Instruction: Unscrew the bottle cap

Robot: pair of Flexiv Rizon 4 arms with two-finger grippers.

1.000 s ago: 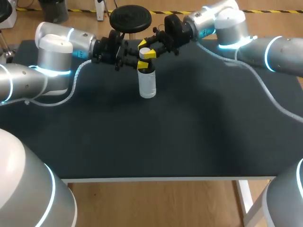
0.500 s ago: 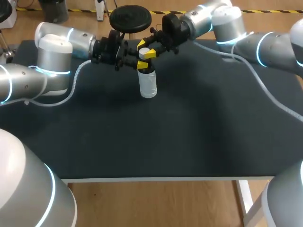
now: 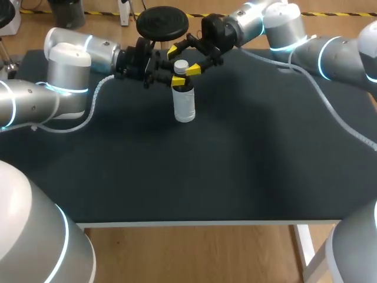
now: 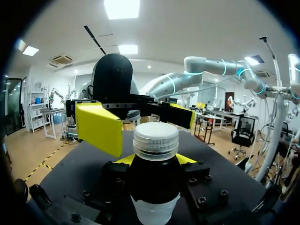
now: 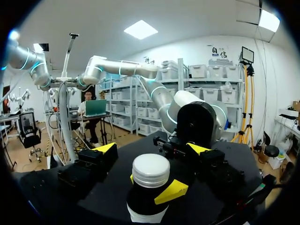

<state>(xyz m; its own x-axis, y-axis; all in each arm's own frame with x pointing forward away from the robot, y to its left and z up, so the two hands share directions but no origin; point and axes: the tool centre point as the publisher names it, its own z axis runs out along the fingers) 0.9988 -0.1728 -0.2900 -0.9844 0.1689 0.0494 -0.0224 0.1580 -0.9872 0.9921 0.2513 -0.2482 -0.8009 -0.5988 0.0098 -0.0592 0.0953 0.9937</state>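
Right hand [image 3: 182,61] has let go of the cap [image 3: 181,65]. Earlier its yellow tips sat tight against the cap; now they're spread wide, one on each side, both clear of it. In the right wrist view the cap sits between the parted fingers with a gap on both sides. The right wrist has stayed in place.

Left hand [image 3: 179,81] is unchanged: clamped on the neck of the bottle [image 3: 184,103] just under the cap, a tip touching on each side (the left wrist view shows this).

The bottle hasn't moved. It stands upright on the counter [image 3: 235,159] near the back edge, left of centre, with the cap on top.

Pose: the right arm comes in from the back right and reaches past the middle, hand pointing roughly level at the cap. The left arm comes in from the left, hand pointing roughly level at the neck.
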